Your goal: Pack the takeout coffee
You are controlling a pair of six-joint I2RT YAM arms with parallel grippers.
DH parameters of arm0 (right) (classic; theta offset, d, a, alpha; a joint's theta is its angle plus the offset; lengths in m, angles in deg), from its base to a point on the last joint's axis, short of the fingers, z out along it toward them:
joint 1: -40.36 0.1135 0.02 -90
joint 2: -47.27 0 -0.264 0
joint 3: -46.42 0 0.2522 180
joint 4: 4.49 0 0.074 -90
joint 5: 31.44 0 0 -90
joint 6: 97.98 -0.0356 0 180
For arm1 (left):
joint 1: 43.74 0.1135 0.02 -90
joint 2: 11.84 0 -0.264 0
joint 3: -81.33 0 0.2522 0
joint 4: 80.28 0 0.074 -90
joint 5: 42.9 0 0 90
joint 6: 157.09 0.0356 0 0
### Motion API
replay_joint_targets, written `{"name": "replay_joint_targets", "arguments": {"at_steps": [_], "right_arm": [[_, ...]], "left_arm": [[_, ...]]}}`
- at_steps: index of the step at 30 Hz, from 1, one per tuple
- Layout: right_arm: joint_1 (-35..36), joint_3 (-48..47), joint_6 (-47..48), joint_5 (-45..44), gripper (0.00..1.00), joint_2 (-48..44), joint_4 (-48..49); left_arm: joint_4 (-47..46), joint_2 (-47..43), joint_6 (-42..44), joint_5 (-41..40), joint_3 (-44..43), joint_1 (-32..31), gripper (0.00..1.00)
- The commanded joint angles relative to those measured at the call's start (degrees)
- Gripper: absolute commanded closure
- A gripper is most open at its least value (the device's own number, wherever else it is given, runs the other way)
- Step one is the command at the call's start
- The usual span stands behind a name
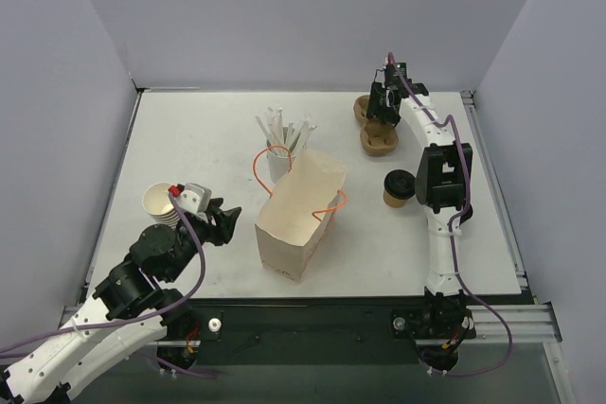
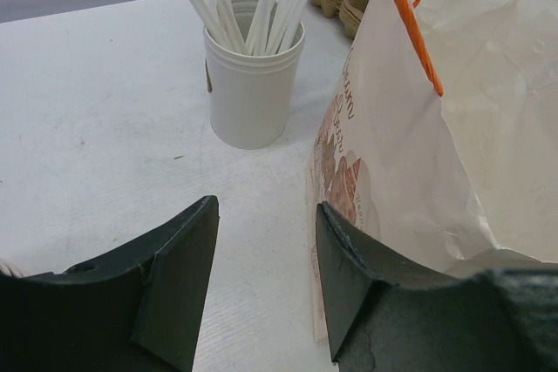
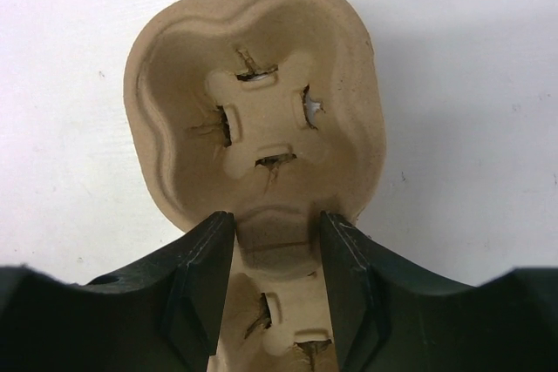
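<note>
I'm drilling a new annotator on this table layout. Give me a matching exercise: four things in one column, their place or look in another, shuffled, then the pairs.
Things:
1. takeout coffee
2. paper bag
3. straw cup
4. pulp cup carrier

Descriptions:
A. white, on the bag's far side
B. straddled by the right gripper
C. black lid, standing right of the bag
D. table centre, orange handles

Pairs: 1-C, 2-D, 3-A, 4-B
</note>
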Motion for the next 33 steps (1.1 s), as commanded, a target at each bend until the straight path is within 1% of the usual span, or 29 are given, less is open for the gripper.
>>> {"name": "replay_joint_targets", "arguments": {"at_steps": [1,2,3,5,7,13,18,21,22,25,27,28,29,31,33], "right_arm": [[0.3,-0.4,-1.5,-3.5,0.58,1.1,-2.5],[0.6,-0.3,-1.3,-3.9,0.62,0.9,-2.5],[0.8,-0.4,-1.1,-4.1,0.65,0.9,-2.4],[1.6,-0.1,0.4,-7.1,0.69,0.3,-2.4],[2.4,0.1,2.1,-9.2,0.71,-0.2,-2.3],[2.5,1.7,2.0,-9.1,0.71,-2.5,-2.3],[2.7,5.2,0.3,-8.2,0.72,-5.3,-1.7],[2.7,5.4,-1.3,-7.3,0.72,-6.2,-1.6],[2.6,5.4,-1.6,-7.2,0.72,-6.5,-1.4],[2.5,5.3,-2.8,-6.7,0.72,-7.8,-1.2],[2.4,5.3,-3.2,-6.5,0.72,-8.8,-1.0],[2.3,5.3,-3.7,-6.4,0.72,-9.2,-0.9],[2.1,5.4,-3.8,-6.4,0.72,-9.9,-0.9],[1.9,5.4,-4.1,-6.6,0.72,-10.5,-0.7],[1.7,5.4,-4.5,-6.5,0.72,-11.4,-0.6]], "left_arm": [[-3.0,-1.2,-1.4,0.9,-0.1,0.2,0.42],[-2.9,-1.4,-1.4,0.9,0.0,0.2,0.42],[-2.8,-1.5,-1.4,0.9,-0.1,0.2,0.42],[-2.7,-1.8,-1.4,0.4,-0.1,0.3,0.42],[-2.7,-2.0,-1.4,0.2,-0.2,0.1,0.42],[-2.0,-0.8,-4.0,-1.5,-2.0,0.1,0.42],[-0.7,1.1,-3.9,-1.9,-5.8,0.1,0.42],[0.5,3.1,-5.4,-4.6,-9.2,0.1,0.42],[1.8,3.8,-6.1,-6.6,-10.1,0.1,0.42],[5.6,7.0,-10.9,-10.5,-15.1,0.2,0.42],[8.0,9.7,-16.5,-12.0,-19.0,0.1,0.42],[11.3,10.6,-19.1,-13.4,-20.3,0.1,0.42],[13.0,12.6,-23.6,-13.5,-21.5,0.0,0.42],[16.3,14.4,-26.9,-12.1,-24.2,0.0,0.41],[16.8,15.3,-30.6,-10.4,-24.4,-0.1,0.41]]}}
